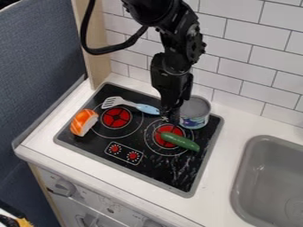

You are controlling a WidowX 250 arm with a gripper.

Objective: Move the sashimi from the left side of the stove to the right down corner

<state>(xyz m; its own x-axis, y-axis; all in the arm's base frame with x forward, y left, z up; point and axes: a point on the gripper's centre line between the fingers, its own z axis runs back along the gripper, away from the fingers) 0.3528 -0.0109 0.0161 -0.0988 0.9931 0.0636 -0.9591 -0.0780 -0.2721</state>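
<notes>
The black gripper hangs over the back middle of the stove, just left of a metal can and above the right burner. The orange and white sashimi lies at the stove's left edge, left of the left burner. It is well to the left of the gripper and apart from it. How the gripper's two sides stand cannot be made out against the black stove top.
A spatula with a blue handle lies near the stove's back edge. The can stands at the back right, and a green cucumber crosses the right burner. A grey sink is at the right, a tiled wall behind.
</notes>
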